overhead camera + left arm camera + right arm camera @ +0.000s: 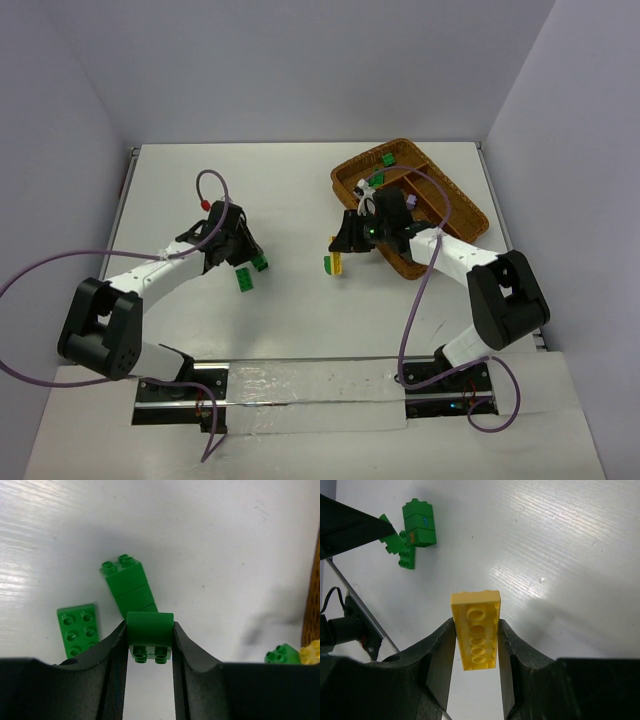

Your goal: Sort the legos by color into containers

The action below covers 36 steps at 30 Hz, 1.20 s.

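My left gripper is shut on a small green lego, studs facing the camera, low over the white table. Just beyond it lies a stacked green lego, with a flat green plate to its left. My right gripper is shut on a long yellow lego, hollow underside towards the camera. In the top view the left gripper is at centre-left. The right gripper hangs just left of the brown wicker tray. Green legos and a lilac one lie in its containers.
Another green lego is stuck to the held yellow one. The right wrist view shows the green stack and the left arm's dark body at top left. Purple cables loop off both arms.
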### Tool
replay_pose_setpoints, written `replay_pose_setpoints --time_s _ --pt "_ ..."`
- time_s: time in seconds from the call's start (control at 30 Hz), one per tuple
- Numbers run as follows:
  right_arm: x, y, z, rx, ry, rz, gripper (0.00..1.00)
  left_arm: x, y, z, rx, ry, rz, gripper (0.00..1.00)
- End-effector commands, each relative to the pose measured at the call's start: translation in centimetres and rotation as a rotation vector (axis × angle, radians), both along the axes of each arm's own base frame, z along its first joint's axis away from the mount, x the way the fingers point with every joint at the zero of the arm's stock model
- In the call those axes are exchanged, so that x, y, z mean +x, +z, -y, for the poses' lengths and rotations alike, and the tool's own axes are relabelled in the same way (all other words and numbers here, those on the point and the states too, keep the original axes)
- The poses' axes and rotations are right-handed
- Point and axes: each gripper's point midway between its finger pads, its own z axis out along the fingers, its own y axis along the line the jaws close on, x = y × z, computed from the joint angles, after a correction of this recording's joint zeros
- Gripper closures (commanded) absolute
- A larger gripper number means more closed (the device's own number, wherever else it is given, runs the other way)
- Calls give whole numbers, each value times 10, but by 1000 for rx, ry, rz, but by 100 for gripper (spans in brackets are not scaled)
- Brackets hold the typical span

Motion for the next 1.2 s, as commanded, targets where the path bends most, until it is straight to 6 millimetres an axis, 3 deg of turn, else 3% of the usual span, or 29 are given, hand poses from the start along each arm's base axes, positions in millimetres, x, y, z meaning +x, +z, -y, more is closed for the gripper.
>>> replay_pose_setpoints --time_s 0.0,0.2,0.33,0.43,0.5,0.53,0.7,0.87,0.97,1.17 --pt "1 17 -2 8 16 63 100 5 14 -13 86 59 56 100" --pt "-3 24 -12 36 49 65 100 -3 27 -12 77 -4 118 100" --pt "-5 6 -25 -50 90 35 100 -6 33 -8 47 -20 129 100" --pt "-11 -5 -41 -66 129 2 100 -6 49 -2 12 -47 163 100" --pt "-15 -8 -51 -38 145 -7 100 -4 56 -11 57 -19 169 100" --pt "-16 -9 -54 -32 147 -12 100 -4 53 -24 119 20 154 100" --pt "-16 -8 -62 -42 167 -5 100 2 47 -52 235 84 111 100" --pt "-11 -8 -51 -104 138 9 100 2 26 -57 263 113 41 100" --pt "-9 -3 -41 -131 109 23 100 2 20 -50 243 85 16 100" --pt "-19 -31 -38 -197 131 -79 99 23 79 -20 93 13 168 100"
